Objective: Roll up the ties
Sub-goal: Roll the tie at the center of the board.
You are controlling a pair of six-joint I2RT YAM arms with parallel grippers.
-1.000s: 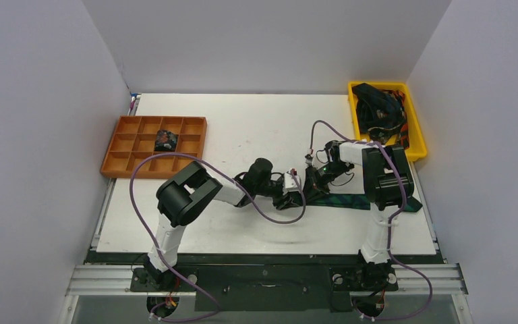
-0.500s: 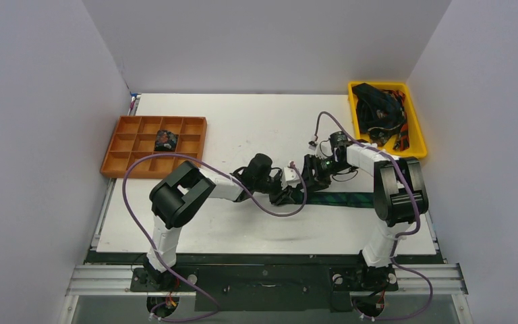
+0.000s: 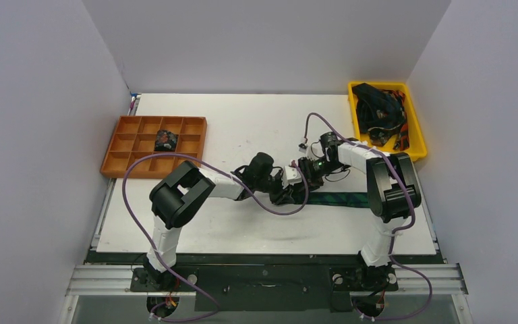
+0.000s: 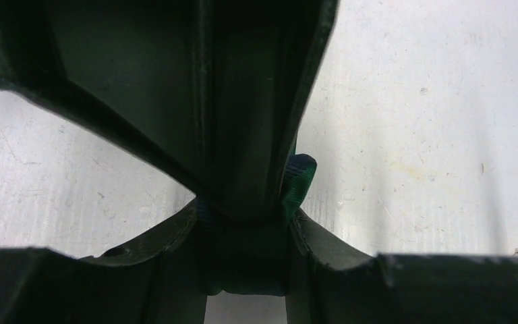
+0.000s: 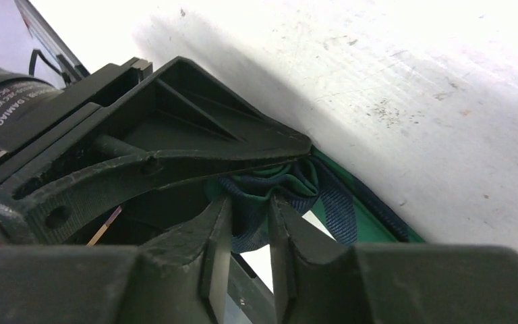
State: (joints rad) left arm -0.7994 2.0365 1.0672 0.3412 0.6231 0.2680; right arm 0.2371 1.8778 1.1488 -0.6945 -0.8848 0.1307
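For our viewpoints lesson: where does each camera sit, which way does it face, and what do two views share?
Top external: high behind the bases, looking down on the table; left arm and right arm show.
Left wrist: on the left arm, facing down at the tie; the left claw grips it.
Right wrist: low over the table, facing the tie; the right claw grips it.
Shared: both wrist views show the same green tie.

White lettering "DAMIAO" stands on the black motor housing (image 5: 3,101); smaller print unreadable.
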